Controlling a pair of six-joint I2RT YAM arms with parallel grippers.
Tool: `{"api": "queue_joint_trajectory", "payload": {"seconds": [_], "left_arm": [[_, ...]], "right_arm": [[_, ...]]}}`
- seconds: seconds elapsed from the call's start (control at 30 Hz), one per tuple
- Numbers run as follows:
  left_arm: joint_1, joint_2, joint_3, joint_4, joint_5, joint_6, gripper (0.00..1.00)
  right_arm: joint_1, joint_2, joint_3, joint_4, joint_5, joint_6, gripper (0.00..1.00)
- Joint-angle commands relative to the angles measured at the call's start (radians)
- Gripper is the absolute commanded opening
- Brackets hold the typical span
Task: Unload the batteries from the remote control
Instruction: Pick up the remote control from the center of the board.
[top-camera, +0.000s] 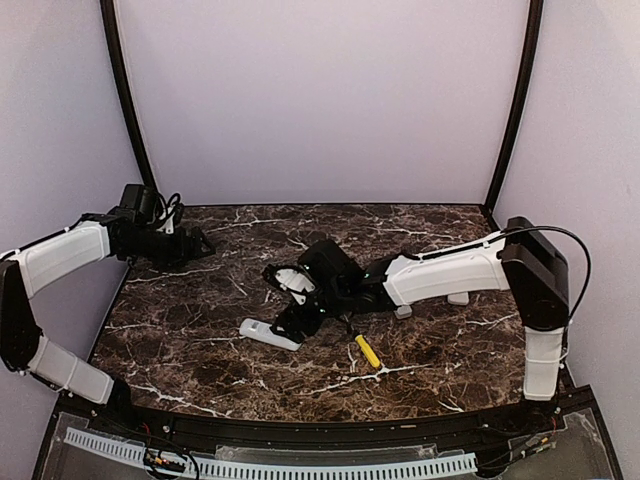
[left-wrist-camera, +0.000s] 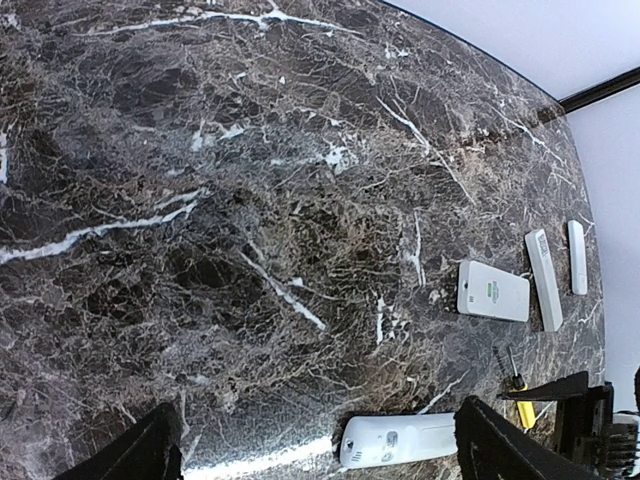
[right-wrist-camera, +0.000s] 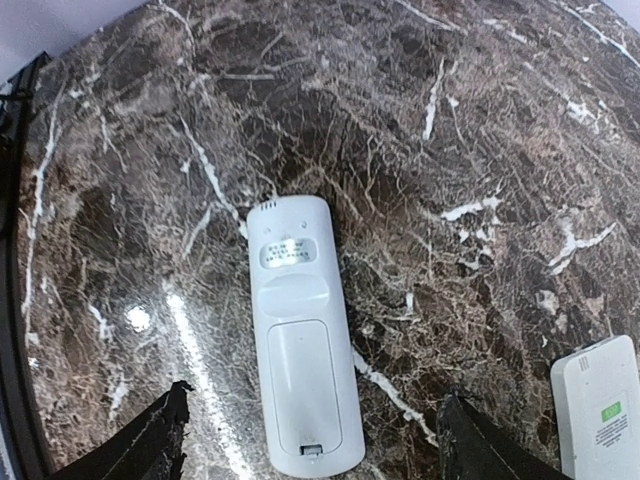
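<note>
A white remote control (right-wrist-camera: 300, 350) lies face down on the marble table (right-wrist-camera: 480, 130), and the battery cover on its back is shut. The batteries are hidden. My right gripper (right-wrist-camera: 315, 395) hovers over the remote's lower end, open, with a finger (right-wrist-camera: 165, 440) wide of it on each side and neither touching. From above, the right gripper (top-camera: 288, 318) sits just over the remote (top-camera: 268, 333) at mid-table. My left gripper (top-camera: 203, 243) hangs open and holds nothing at the far left. In its own view the left gripper (left-wrist-camera: 320, 415) looks down on the same remote (left-wrist-camera: 400, 440).
A yellow-handled screwdriver (top-camera: 367, 350) lies right of the remote. Further right are a wider white device (left-wrist-camera: 492, 291) and two slim white remotes (left-wrist-camera: 544, 280) (left-wrist-camera: 577, 257). The wider white device (right-wrist-camera: 600, 405) also shows at the right wrist view's lower right corner.
</note>
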Motion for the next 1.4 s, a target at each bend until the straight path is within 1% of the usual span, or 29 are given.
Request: {"api": "queue_joint_trajectory", "payload": {"seconds": [0.0, 0.1, 0.13, 0.2, 0.37, 0.5, 0.53, 0.63, 0.77, 0.9, 1.0, 1.07, 1.1, 1.27, 1.3, 1.37], "left_arm": [[-0.002, -0.007, -0.028, 0.039, -0.003, 0.000, 0.94], [-0.002, 0.020, -0.013, 0.037, 0.022, -0.010, 0.94], [-0.002, 0.029, -0.010, 0.041, 0.038, -0.013, 0.94], [-0.001, 0.038, -0.005, 0.043, 0.053, -0.015, 0.94], [-0.001, 0.043, -0.004, 0.043, 0.067, -0.017, 0.94], [-0.001, 0.047, -0.001, 0.040, 0.073, -0.018, 0.94], [-0.002, 0.046, -0.001, 0.039, 0.072, -0.017, 0.94], [-0.002, 0.034, -0.003, 0.036, 0.053, -0.015, 0.94], [-0.002, 0.012, -0.010, 0.044, 0.045, -0.014, 0.94], [-0.002, 0.004, -0.007, 0.041, 0.042, -0.012, 0.94], [-0.007, -0.025, -0.012, 0.047, 0.007, -0.006, 0.93], [-0.008, -0.052, -0.026, 0.062, 0.001, -0.006, 0.93], [-0.009, -0.066, -0.032, 0.066, 0.001, -0.006, 0.93], [-0.011, -0.091, -0.038, 0.079, 0.019, -0.005, 0.93], [-0.013, -0.093, -0.040, 0.083, 0.028, -0.004, 0.93], [-0.020, -0.101, -0.051, 0.107, 0.072, -0.005, 0.94]], "right_arm": [[0.028, 0.063, 0.055, -0.078, 0.085, -0.083, 0.83], [0.028, 0.089, 0.069, -0.090, 0.093, -0.100, 0.83], [0.028, 0.096, 0.074, -0.092, 0.094, -0.104, 0.82], [0.029, 0.113, 0.090, -0.101, 0.094, -0.111, 0.75], [0.050, 0.168, 0.137, -0.131, 0.111, -0.128, 0.69], [0.062, 0.191, 0.158, -0.141, 0.113, -0.134, 0.68], [0.062, 0.196, 0.161, -0.141, 0.114, -0.134, 0.68], [0.062, 0.208, 0.173, -0.152, 0.124, -0.134, 0.61], [0.062, 0.224, 0.185, -0.165, 0.129, -0.135, 0.56], [0.062, 0.236, 0.185, -0.168, 0.127, -0.133, 0.52], [0.060, 0.244, 0.178, -0.162, 0.126, -0.131, 0.51], [0.060, 0.247, 0.176, -0.159, 0.112, -0.129, 0.46], [0.060, 0.248, 0.176, -0.155, 0.102, -0.128, 0.40], [0.061, 0.203, 0.151, -0.104, 0.140, -0.118, 0.04], [0.061, 0.184, 0.140, -0.089, 0.167, -0.116, 0.00], [0.060, 0.142, 0.118, -0.058, 0.198, -0.115, 0.00]]}}
